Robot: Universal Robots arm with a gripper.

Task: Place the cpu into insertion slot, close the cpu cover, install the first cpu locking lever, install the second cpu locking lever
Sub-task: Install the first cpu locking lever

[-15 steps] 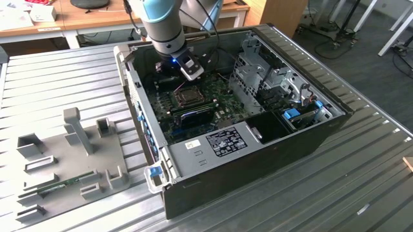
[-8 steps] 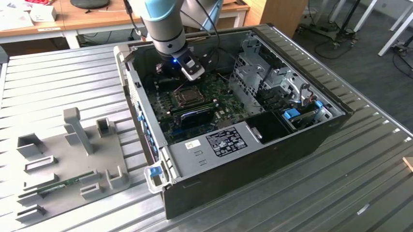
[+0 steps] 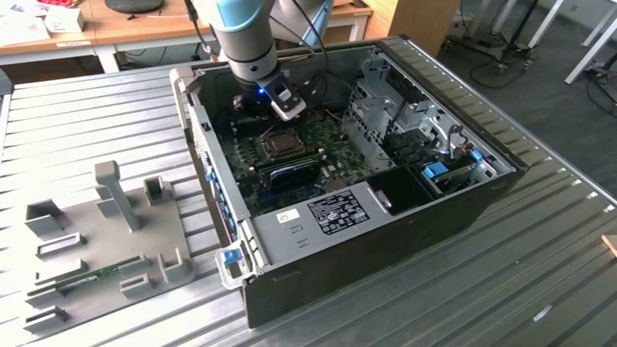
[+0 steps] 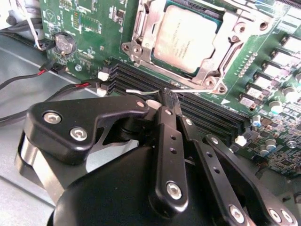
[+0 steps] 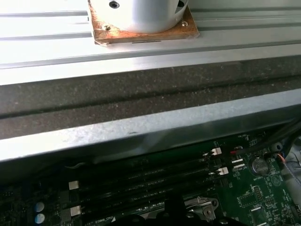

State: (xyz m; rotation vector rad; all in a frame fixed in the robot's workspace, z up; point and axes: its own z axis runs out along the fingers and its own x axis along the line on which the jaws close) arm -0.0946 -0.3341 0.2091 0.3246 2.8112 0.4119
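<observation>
The cpu (image 4: 187, 38) is seen seated in the insertion slot (image 4: 141, 44) on the green motherboard (image 4: 84, 19), with the cpu cover (image 4: 214, 66) lowered around it. The gripper (image 4: 168, 96) is pinched closed on a thin locking lever (image 4: 141, 91) beside the socket.

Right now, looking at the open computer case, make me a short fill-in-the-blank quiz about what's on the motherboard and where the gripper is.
1. The silvery square cpu sits in the insertion slot on the ___ motherboard.
2. The thin silvery metal cpu cover lies ___ over the chip.
3. The black gripper hovers above the long black ___ slots.

Missing words: green; closed; memory
</observation>
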